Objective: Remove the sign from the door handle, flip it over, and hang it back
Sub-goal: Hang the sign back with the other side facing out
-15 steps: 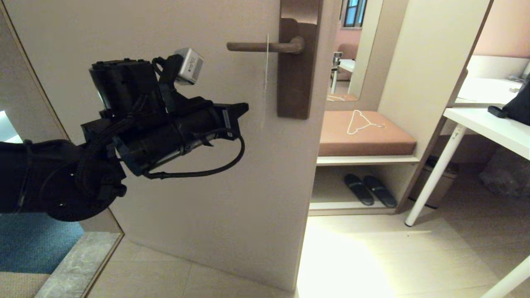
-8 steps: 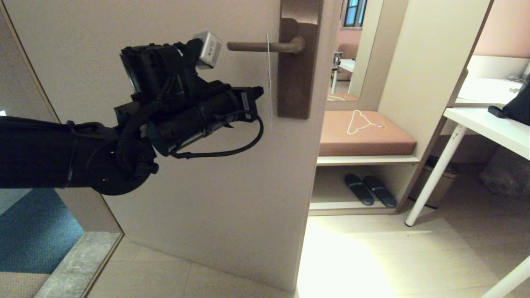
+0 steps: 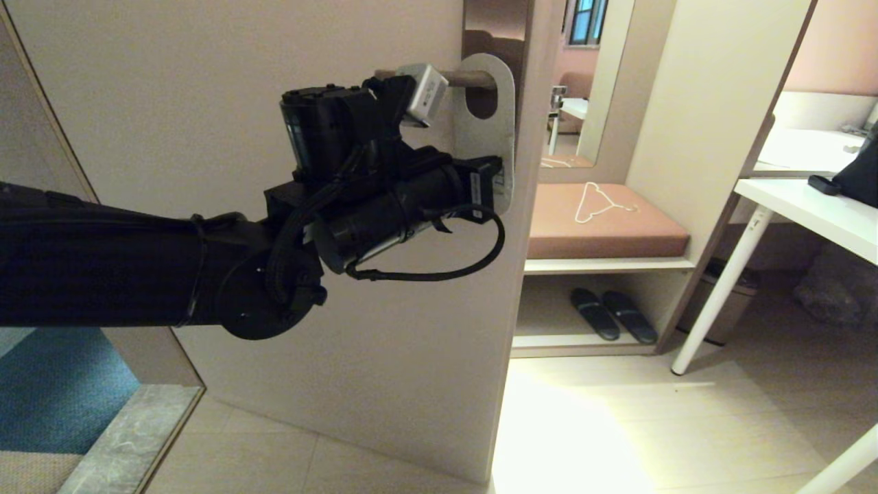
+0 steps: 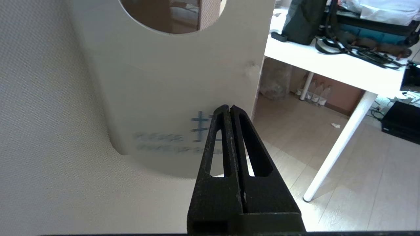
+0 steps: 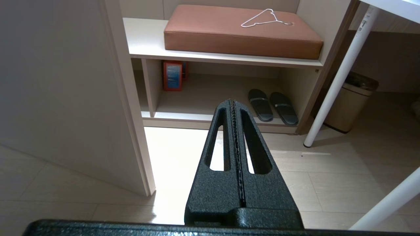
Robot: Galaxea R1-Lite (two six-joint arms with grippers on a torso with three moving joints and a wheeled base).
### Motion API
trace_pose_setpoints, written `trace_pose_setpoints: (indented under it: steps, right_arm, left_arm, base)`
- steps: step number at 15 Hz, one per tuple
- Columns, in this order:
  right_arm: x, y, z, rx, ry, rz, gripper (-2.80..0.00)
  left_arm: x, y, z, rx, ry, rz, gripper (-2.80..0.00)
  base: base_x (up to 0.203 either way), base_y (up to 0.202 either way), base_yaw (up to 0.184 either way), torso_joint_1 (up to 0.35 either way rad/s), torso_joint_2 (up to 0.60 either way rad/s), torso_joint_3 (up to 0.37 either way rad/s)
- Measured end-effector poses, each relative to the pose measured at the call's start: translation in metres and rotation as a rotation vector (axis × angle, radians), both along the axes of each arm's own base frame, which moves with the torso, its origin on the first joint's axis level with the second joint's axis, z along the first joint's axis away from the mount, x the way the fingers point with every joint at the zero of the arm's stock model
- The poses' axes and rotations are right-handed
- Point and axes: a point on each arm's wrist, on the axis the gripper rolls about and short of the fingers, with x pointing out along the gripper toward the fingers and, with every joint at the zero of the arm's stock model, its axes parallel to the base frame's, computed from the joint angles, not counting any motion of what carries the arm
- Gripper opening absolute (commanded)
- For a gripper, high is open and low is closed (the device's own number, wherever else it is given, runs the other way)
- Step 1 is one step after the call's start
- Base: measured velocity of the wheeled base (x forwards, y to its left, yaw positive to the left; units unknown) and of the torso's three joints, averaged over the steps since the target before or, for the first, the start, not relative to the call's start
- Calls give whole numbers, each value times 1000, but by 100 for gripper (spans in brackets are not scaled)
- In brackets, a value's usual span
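The sign [image 3: 506,140] hangs by its large hole on the door handle [image 3: 468,78], its white face turned towards the head view. Close up, that white face [image 4: 164,82] carries blurred blue lettering. My left gripper [image 3: 495,181] is shut, with nothing between its fingers. Its tips [image 4: 228,108] rest at the lower part of the sign, near the door's edge. The bronze backplate [image 3: 495,26] shows above the sign. My right gripper [image 5: 232,102] is shut and empty, hanging low over the floor by the door's edge; the head view does not show it.
Past the door stands a shelf unit with a brown cushion [image 3: 607,219], a white wire hanger [image 3: 597,202] on it and dark slippers [image 3: 610,314] below. A white table [image 3: 809,206] and a bin [image 3: 720,305] are to the right.
My left arm has moved up and right to the handle. The sign, edge-on before, has swung round and now shows its white face.
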Motion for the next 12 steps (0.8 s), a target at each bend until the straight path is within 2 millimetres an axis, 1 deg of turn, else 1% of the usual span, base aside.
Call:
trace_pose_setpoints:
  steps: [3,9,12]
  right_arm:
    - [0,0,0,0,0,1,-280]
    - [0,0,0,0,0,0,-280]
    - [0,0,0,0,0,0,-280]
  left_arm:
    - [4,-6,-4,2,3,-3,-280]
    - [20,-20,-5,-18,-18,10,-280]
    - [23,-23,-8,-17,-16,10,-280]
  base:
    - [0,0,0,0,0,0]
    - [0,0,0,0,0,0]
    - [0,0,0,0,0,0]
